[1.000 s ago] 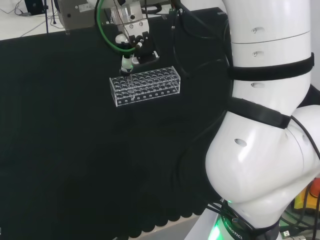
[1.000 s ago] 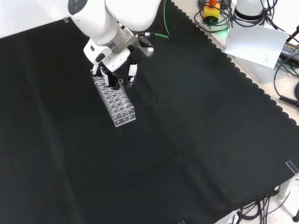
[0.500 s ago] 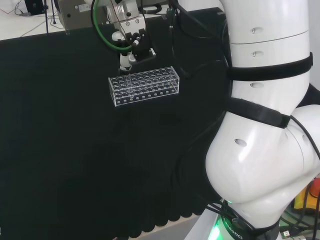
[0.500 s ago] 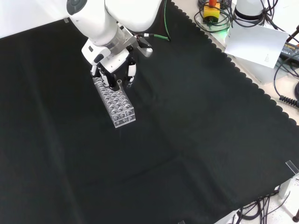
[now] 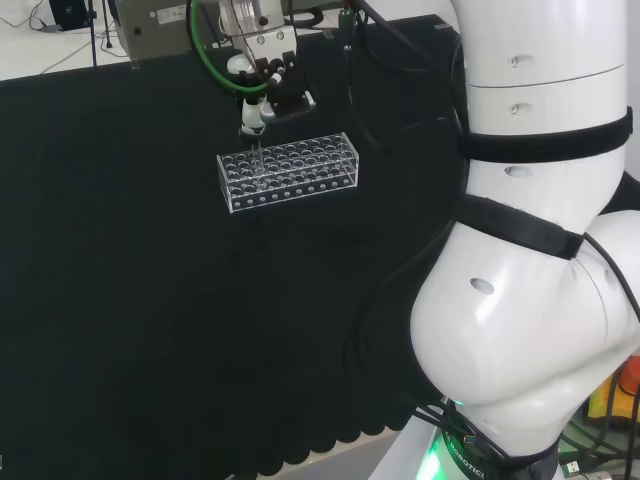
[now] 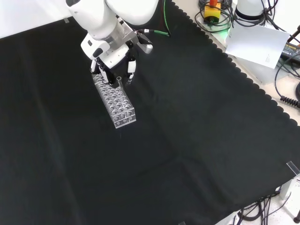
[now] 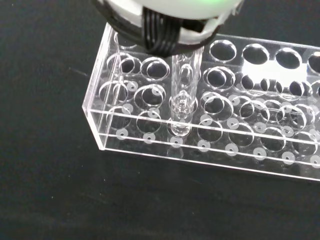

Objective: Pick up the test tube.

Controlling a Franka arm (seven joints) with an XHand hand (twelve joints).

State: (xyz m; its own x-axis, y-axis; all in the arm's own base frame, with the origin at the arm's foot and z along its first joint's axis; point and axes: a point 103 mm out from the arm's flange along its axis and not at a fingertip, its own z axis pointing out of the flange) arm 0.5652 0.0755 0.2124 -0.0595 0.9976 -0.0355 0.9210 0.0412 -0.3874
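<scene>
- The fingers (image 6: 131,68) are seen curled around the top of the test tube (image 7: 183,95), with black-and-white tips on either side of its rim in the front view; it is judged from this that the tube is pinched between them, though the contact itself is hidden by the hand (image 5: 262,75) in the head view.
- The test tube is seen upright, its rounded bottom inside a hole of the clear rack (image 7: 150,142), in a row near one short end. In the wrist view its lower part is shown above the rack's base plate, so it is judged to be partly lifted and not yet free.
- The rack (image 5: 288,171) is placed on the black cloth of the surface (image 6: 197,140), well away from the edges, with its long side running left to right in the head view. The other holes appear empty, as far as can be told through clear plastic.
- The lifting step is judged to be in hand, with the tube not clear of the upper plate.
- A tilt during the lift could jam the tube against the hole's rim; the light rack could then be dragged or tipped along with it.
- A slip is also possible: smooth glass held only near its top could slide down through the fingers and drop back into the rack.
- A sideways move made before the bottom clears the top plate could knock the rack across the cloth.
</scene>
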